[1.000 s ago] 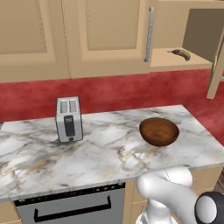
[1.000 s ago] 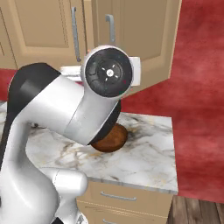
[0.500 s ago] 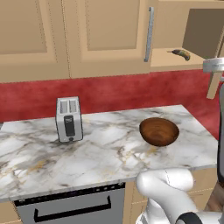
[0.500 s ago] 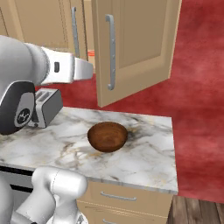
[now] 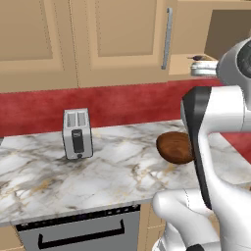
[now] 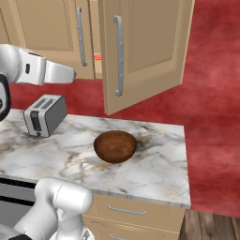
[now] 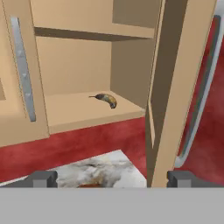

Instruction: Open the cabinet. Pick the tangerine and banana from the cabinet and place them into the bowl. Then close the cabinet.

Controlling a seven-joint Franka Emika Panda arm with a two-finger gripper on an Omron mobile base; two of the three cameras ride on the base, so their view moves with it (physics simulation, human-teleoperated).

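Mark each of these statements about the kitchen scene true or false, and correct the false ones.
1. The right door of the cabinet stands open. True.
2. The banana lies in the bowl. False: it lies on the lower shelf inside the cabinet, and the bowl on the counter holds nothing.
3. The gripper holds the banana. False: its fingers are spread wide with nothing between them, and the banana lies apart from it on the shelf.
4. The toaster stands on the counter, apart from the bowl. True.
5. The left cabinet door is open too. False: that door, with its silver handle, is shut.
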